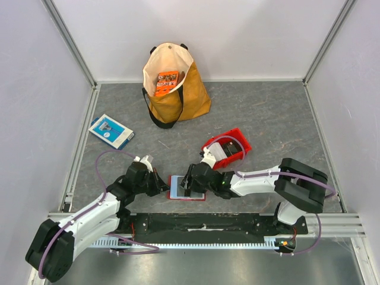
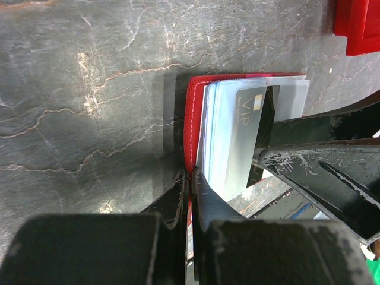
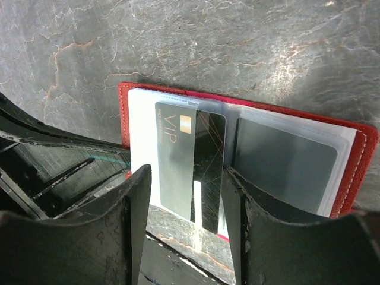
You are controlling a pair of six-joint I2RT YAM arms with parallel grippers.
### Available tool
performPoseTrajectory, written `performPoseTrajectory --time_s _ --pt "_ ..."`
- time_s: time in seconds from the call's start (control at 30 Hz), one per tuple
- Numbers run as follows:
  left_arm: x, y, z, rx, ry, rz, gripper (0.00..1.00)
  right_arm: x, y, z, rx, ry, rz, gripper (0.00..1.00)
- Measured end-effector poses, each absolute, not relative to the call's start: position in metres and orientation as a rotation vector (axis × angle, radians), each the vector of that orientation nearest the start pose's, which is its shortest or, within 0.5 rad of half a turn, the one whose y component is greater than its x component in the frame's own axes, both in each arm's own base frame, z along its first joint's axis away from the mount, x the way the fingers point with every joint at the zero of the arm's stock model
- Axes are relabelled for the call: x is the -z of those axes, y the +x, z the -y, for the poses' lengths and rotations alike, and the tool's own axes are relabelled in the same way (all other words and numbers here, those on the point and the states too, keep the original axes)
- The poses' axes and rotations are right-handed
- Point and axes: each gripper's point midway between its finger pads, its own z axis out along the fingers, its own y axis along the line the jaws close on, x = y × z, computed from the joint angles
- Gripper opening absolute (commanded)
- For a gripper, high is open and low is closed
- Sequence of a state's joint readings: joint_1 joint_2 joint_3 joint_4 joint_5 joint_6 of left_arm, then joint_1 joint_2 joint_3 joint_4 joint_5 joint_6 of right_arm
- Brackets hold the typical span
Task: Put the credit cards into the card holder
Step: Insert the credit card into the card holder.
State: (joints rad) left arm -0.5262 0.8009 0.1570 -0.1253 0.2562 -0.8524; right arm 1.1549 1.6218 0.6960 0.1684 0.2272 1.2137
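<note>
Red card holder (image 3: 237,113) lies open and flat on the grey stone-look table (image 1: 267,113), close to the arm bases and between the two arms; clear sleeves face up.

left gripper (image 2: 190,178): clamped tight on the holder's red cover edge on the left arm's side; a strip of red shows between the closed fingers.

right gripper (image 3: 185,172): over the holder's left half with jaws spread apart; dark grey credit card (image 3: 190,154), marked VIP and carrying a gold chip, lies between the two fingers; they flank its long sides; can't tell if either touches it; no pinch visible from the wrist view.

Card position: on the left half, upper end at the sleeve's top lip and apparently under the clear plastic; lower end lies within the holder's near edge.

Right half of the holder: grey panel (image 3: 285,160) under the clear sleeve; can't tell whether it's a card or pocket lining.

Elsewhere: red bin (image 1: 237,133) just beyond the holder on the right arm's side, with something white inside; mustard tote bag (image 1: 190,101) upright at the far end, orange packet (image 1: 167,83) in its mouth; blue-and-white box (image 1: 111,131) flat at the far left, well apart from the holder.
</note>
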Motion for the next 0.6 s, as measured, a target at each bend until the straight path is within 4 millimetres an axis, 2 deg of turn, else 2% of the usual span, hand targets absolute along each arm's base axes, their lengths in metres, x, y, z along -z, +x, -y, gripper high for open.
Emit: performPoseTrajectory --time_s 0.1,0.3,0.4,0.6 --pt "-0.021 0.152 0.174 0.93 -0.274 -2.508 0.02 -0.032 0.165 -0.371 -0.871 0.165 -2.497 0.55" --pt "-0.019 0.151 0.173 0.916 -0.28 -2.514 0.02 -0.03 0.164 -0.38 -0.845 0.102 -2.519 0.46" --pt "-0.019 0.151 0.172 0.91 -0.283 -2.514 0.02 -0.029 0.164 -0.379 -0.826 0.088 -2.528 0.31" --pt "-0.018 0.151 0.171 0.902 -0.288 -2.516 0.02 -0.026 0.163 -0.377 -0.8 0.079 -2.546 0.33"
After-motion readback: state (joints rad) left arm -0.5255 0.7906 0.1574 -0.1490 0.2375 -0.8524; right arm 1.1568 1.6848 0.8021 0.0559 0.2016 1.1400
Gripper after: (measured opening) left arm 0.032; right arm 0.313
